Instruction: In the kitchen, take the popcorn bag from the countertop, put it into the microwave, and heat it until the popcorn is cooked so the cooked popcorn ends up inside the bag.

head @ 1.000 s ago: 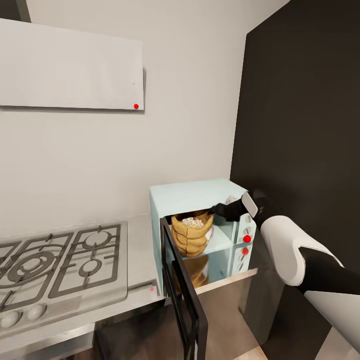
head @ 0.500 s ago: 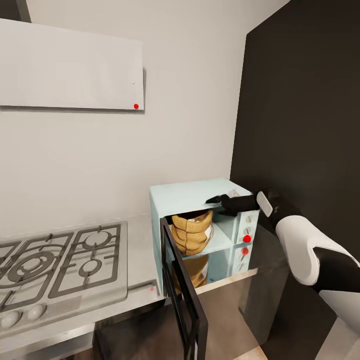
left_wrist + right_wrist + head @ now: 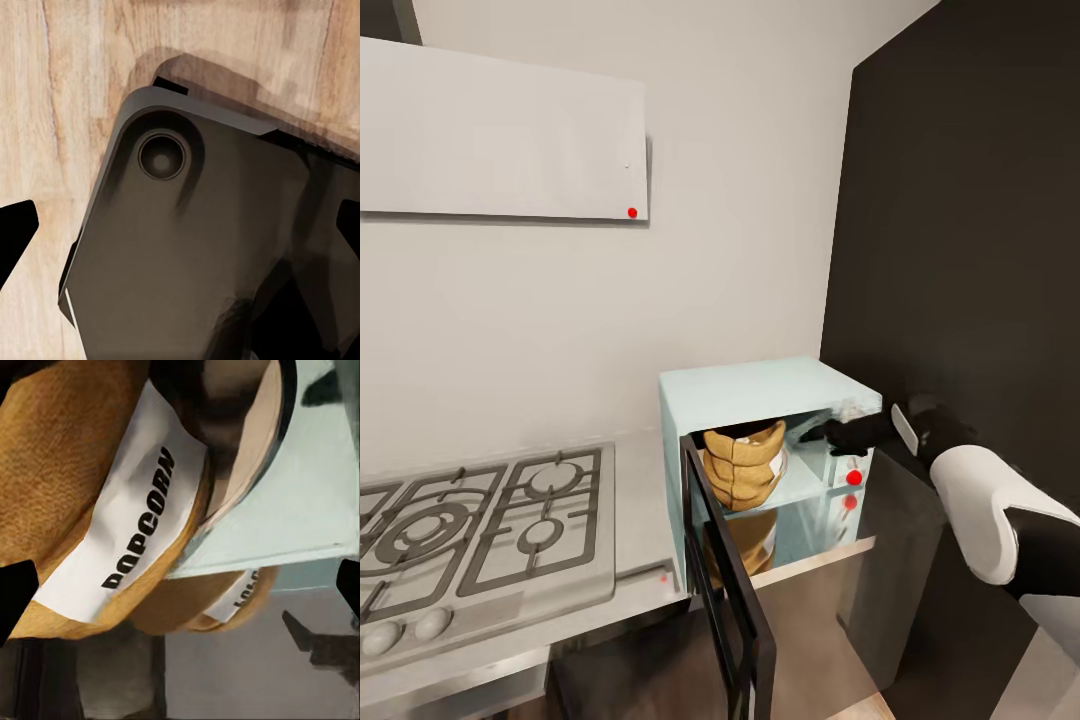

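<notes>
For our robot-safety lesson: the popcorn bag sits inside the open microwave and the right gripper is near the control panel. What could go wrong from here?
1. The microwave door hangs wide open over the countertop edge; heating probably cannot start until it is shut.
2. The right gripper is close to the popcorn bag; a careless move might tip it.
3. The bag sits near the front of the cavity, so the closing door might catch it.

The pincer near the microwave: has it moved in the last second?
Yes. The right pincer has drawn back out from the popcorn bag towards the microwave's knob panel.
</notes>
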